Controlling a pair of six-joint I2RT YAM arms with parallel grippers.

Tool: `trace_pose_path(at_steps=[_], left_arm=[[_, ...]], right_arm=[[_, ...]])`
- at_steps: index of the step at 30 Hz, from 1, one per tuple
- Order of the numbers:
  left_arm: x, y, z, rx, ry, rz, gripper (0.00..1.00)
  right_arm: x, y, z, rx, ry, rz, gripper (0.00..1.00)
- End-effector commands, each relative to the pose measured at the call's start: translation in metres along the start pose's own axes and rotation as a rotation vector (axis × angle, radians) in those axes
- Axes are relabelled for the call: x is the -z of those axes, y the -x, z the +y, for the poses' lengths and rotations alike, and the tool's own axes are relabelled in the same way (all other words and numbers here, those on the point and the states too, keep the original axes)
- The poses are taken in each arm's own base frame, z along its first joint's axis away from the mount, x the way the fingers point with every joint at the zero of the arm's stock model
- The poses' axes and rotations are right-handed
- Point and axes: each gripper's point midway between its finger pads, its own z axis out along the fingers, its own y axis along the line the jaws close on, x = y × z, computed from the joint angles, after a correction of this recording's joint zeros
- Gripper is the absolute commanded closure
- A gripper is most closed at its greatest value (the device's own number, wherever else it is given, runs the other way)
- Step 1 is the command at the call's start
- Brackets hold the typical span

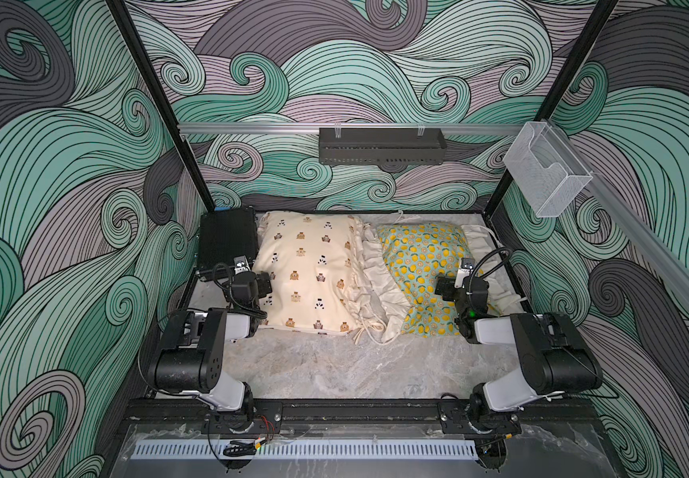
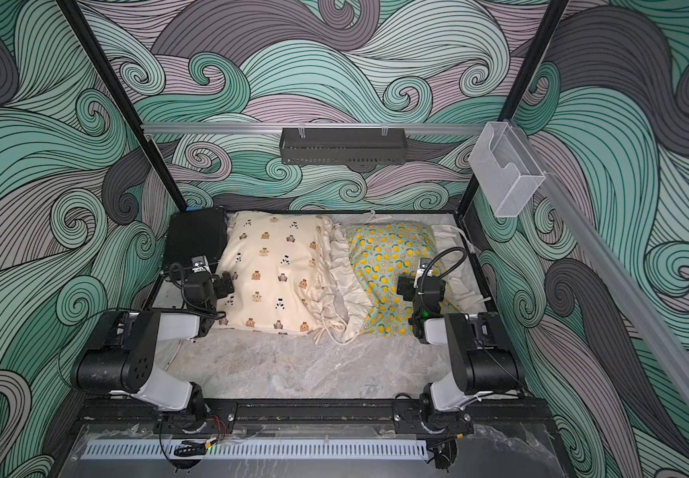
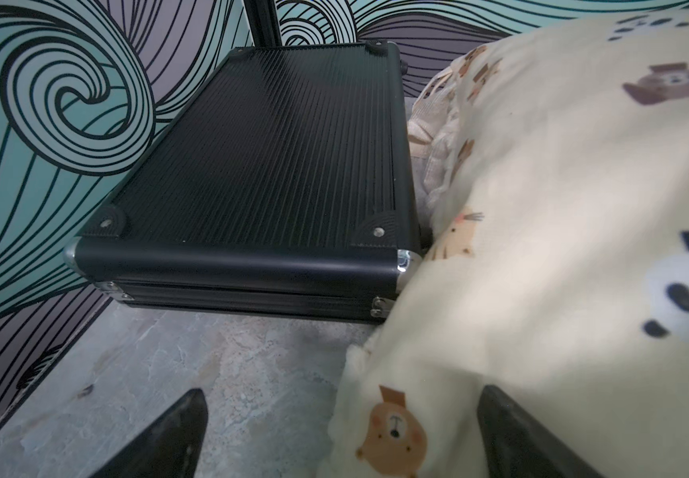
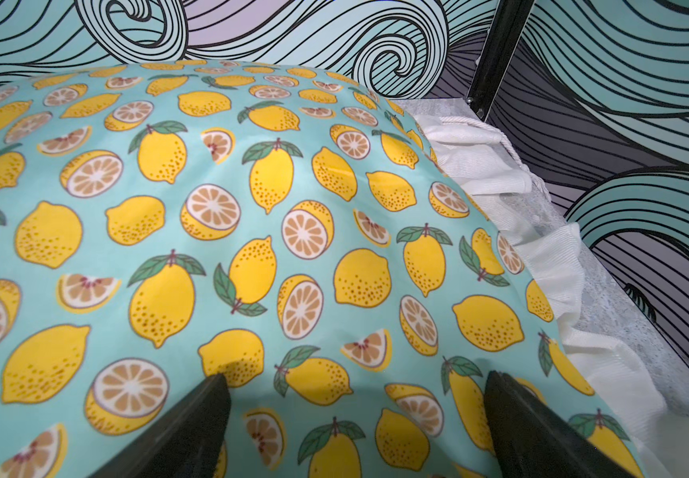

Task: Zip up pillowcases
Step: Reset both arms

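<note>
The bear pillowcase (image 1: pixel 309 269) lies beside the black case (image 1: pixel 227 240), the lemon pillowcase (image 1: pixel 417 265) next to it, ruffles touching; the left gripper (image 3: pixel 343 393) and the right gripper (image 4: pixel 357 376) each hang over one pillowcase, jaws apart and empty, probably to find its zipper.

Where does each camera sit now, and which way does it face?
Both top views: high above the arm bases, looking down at bear pillowcase, lemon pillowcase, black case; left arm and right arm show.
Left wrist: low, facing the black case and bear pillowcase; open left gripper shows.
Right wrist: close over the lemon pillowcase; open right gripper shows.
Shared: black case, in top and left wrist views.
</note>
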Motion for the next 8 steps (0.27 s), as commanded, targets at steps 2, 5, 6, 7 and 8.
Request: trace_pose_path(at_steps=[2, 5, 6, 7, 8], left_arm=[[-0.0005, 0.0123, 0.0005, 0.021, 0.001, -0.019, 0.01], [-0.0005, 0.0118, 0.0000, 0.021, 0.000, -0.017, 0.01], [-0.0003, 0.0121, 0.0003, 0.022, 0.001, -0.016, 0.01], [-0.0006, 0.0122, 0.0000, 0.022, -0.001, -0.019, 0.01], [-0.0004, 0.0123, 0.0000, 0.023, -0.001, -0.018, 0.01]], right_arm=[[-0.0009, 0.0168, 0.0016, -0.001, 0.009, -0.047, 0.01], [-0.0017, 0.0169, 0.0020, -0.002, 0.011, -0.043, 0.01], [-0.0019, 0.0167, 0.0020, -0.002, 0.011, -0.043, 0.01], [-0.0011, 0.0171, 0.0019, -0.003, 0.011, -0.047, 0.01], [-0.0009, 0.0172, 0.0017, -0.003, 0.010, -0.047, 0.01]])
